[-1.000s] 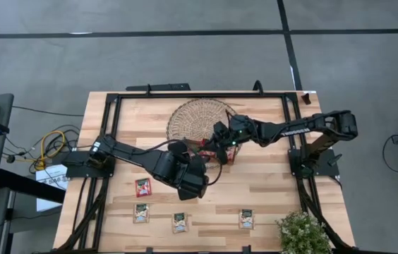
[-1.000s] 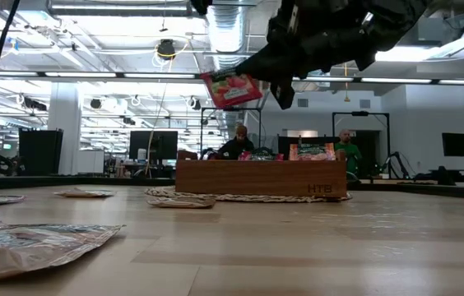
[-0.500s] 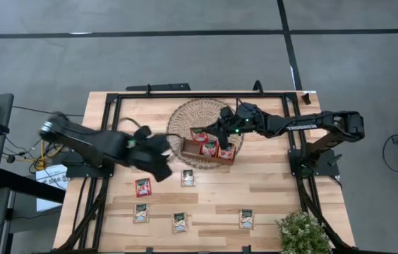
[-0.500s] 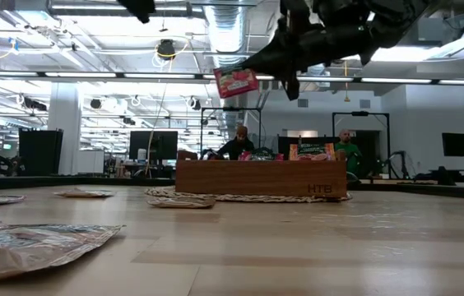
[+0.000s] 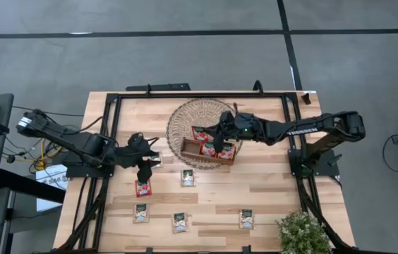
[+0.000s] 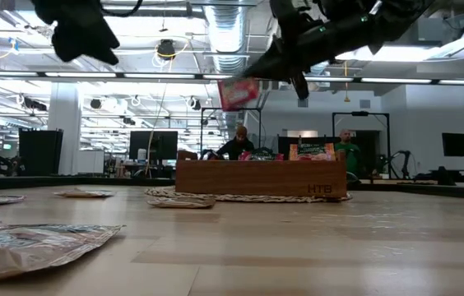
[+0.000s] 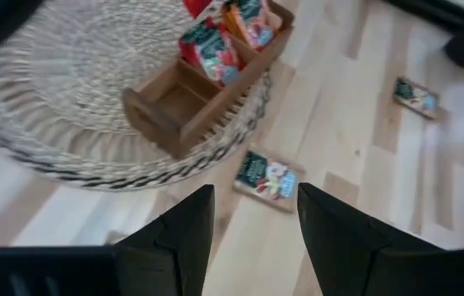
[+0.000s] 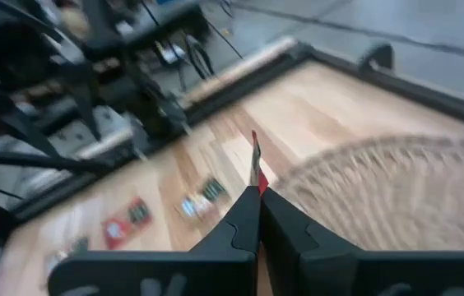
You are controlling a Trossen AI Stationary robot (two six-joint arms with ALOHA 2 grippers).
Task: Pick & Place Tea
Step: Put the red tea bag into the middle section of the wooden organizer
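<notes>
Right gripper (image 5: 216,135) is pinching a red sachet (image 6: 238,93) above the tray (image 5: 206,155). Left gripper (image 5: 145,161) is hanging with fingers spread, empty, near a loose sachet (image 5: 142,188) on the table (image 5: 269,190).

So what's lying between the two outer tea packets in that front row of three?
A third flat cream-and-green tea sachet, set slightly nearer the table edge than the first outer sachet and the second outer sachet. The overhead view shows it.
</notes>
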